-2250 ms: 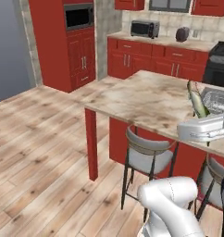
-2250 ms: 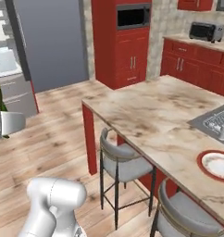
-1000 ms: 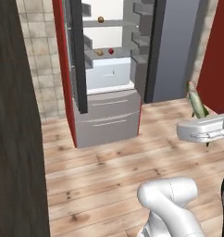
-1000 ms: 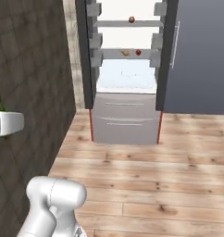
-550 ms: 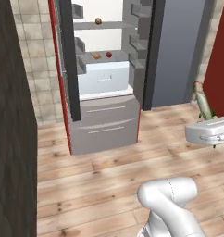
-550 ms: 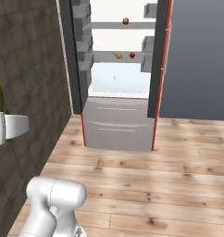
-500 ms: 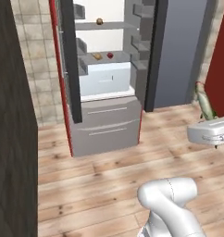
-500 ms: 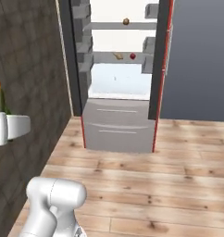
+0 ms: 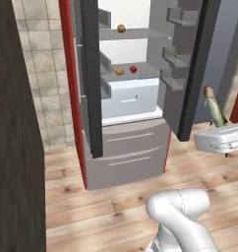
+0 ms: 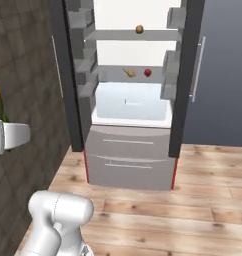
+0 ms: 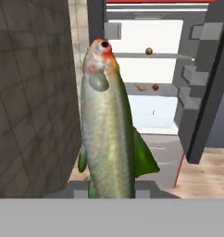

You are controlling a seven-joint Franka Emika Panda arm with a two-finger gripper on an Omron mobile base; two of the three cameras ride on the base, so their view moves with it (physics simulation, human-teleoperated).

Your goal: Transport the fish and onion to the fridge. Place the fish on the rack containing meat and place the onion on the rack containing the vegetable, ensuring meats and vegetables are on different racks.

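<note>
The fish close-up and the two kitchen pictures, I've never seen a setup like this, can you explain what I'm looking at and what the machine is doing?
This is a rendered kitchen with a white robot arm on a driving base. Two cameras ride on that base, behind the arm to its left and right, and both look at the open fridge. The third camera sits on the arm's hand, looking along the gripper.

The gripper is shut on the fish, which stands head up in front of that camera; it also shows at the edge of the left base view.

Inside the fridge, the upper shelf carries a round orange-brown piece of meat. On the lower shelf lie the tan onion and a red tomato-like vegetable, side by side.
</note>
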